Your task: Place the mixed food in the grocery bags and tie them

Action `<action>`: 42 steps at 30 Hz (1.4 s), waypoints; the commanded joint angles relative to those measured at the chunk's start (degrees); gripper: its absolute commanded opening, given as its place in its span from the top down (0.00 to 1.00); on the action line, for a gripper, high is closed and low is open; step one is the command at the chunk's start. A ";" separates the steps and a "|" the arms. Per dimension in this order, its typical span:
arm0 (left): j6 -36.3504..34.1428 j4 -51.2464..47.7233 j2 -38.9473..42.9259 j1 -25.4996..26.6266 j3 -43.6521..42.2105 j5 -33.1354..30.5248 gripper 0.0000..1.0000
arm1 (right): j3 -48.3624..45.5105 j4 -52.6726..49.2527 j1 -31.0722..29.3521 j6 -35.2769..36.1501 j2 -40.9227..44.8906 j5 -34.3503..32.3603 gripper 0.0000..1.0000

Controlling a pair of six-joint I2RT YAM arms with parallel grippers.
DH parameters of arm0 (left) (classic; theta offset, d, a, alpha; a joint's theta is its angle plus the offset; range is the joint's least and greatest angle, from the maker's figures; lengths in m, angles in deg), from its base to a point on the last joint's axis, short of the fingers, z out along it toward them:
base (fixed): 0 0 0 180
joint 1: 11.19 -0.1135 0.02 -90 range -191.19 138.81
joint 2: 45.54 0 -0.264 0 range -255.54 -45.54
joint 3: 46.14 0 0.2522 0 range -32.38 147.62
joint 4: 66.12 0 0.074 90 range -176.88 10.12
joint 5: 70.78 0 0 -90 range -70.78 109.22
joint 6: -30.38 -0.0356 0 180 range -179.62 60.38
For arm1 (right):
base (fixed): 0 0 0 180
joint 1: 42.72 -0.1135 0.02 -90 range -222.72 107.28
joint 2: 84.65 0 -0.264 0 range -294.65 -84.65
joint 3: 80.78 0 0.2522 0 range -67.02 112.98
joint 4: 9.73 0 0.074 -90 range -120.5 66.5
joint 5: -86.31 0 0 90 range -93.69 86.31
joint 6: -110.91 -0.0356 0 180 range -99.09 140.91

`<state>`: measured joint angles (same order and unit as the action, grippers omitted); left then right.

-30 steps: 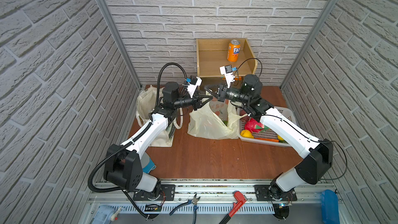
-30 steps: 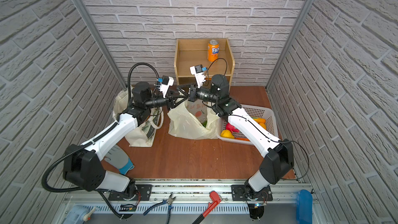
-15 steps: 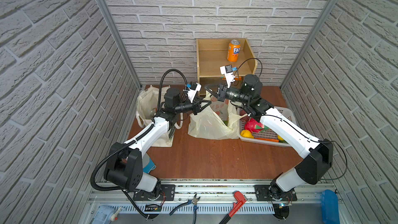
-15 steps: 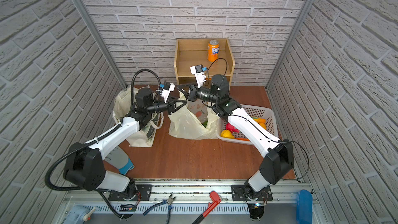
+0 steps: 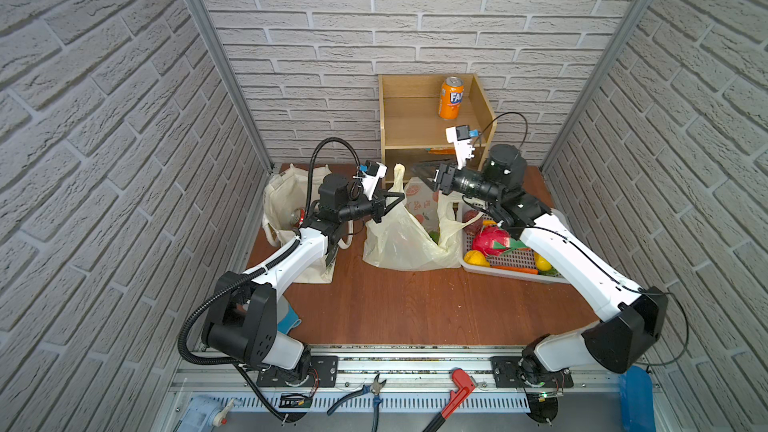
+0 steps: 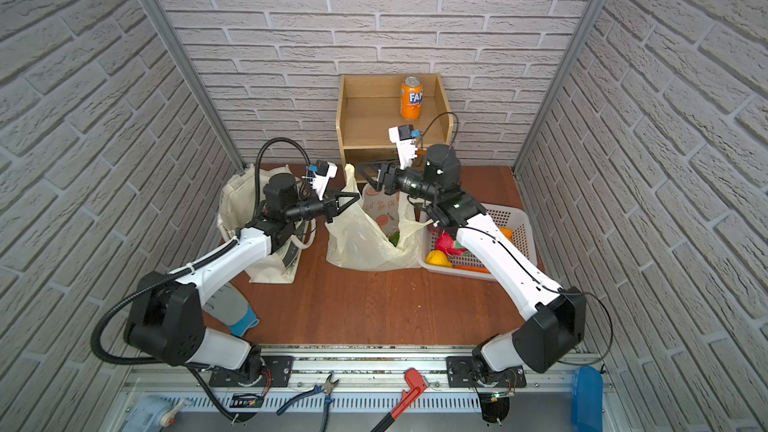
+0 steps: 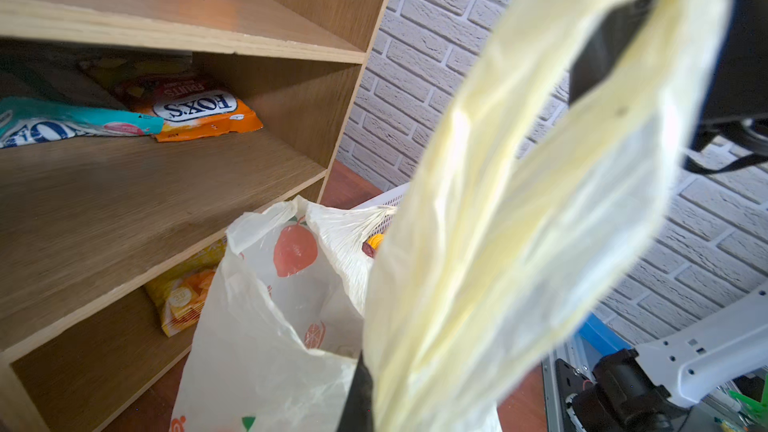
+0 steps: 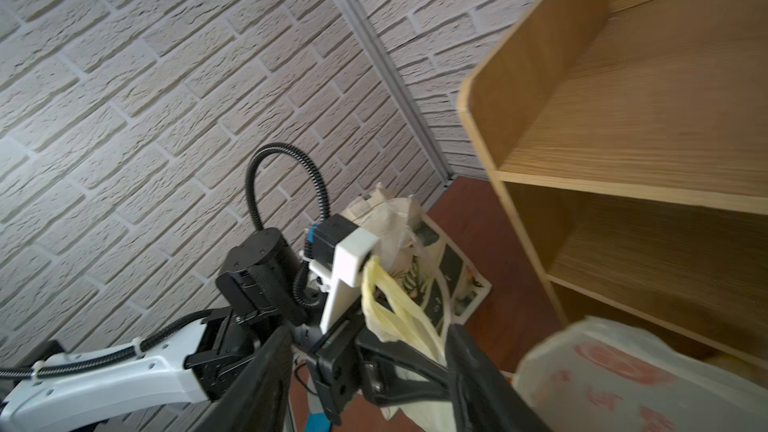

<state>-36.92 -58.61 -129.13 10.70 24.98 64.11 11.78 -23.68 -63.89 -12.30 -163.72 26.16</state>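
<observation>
The plastic bag (image 5: 399,238) (image 6: 361,238), pale yellow and printed with orange fruit, is standing open just in front of the wooden shelf (image 5: 415,118). The left gripper (image 5: 398,199) (image 6: 354,195) is pinching one handle (image 8: 390,309) of the bag, its fingers closed on the plastic and lifting the loop up in front of the shelf; in the left wrist view that handle (image 7: 519,201) is filling much of the picture. The right gripper (image 5: 415,170) (image 6: 362,168) is hovering above the bag's mouth, close to the shelf's lower opening, and its fingers (image 8: 266,376) are standing apart with nothing between them.

The canvas tote (image 5: 282,201) is sitting off the shelf's left-arm side. The white basket (image 5: 515,261) is lying off its right-arm side, holding a red toy fruit (image 5: 492,241) and a yellow one (image 5: 476,258). An orange can (image 5: 451,97) is standing upright on the shelf's top board, and snack packets (image 7: 199,112) are lying on a lower board.

Everything is resting on a reddish-brown table (image 5: 415,305) that is stretching forward from the shelf. Pale brick walls (image 5: 332,14) are closing in behind and beside the shelf, with grey metal posts in the corners.
</observation>
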 commanded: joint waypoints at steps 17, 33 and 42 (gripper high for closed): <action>-2.65 0.97 7.57 0.05 -4.63 -10.18 1.00 | -16.45 -22.67 17.07 2.01 5.58 -19.05 0.28; -3.10 -0.32 5.83 0.01 -3.84 -7.07 1.00 | -11.86 -18.79 19.42 0.36 -7.13 -9.56 0.50; -2.92 -1.85 6.07 -0.49 -4.00 -7.94 1.00 | -4.94 -22.20 20.86 2.36 -2.51 -9.06 0.94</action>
<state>-39.44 -61.16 -123.45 10.68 20.76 56.00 3.30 -46.39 -43.52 -11.32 -172.00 16.98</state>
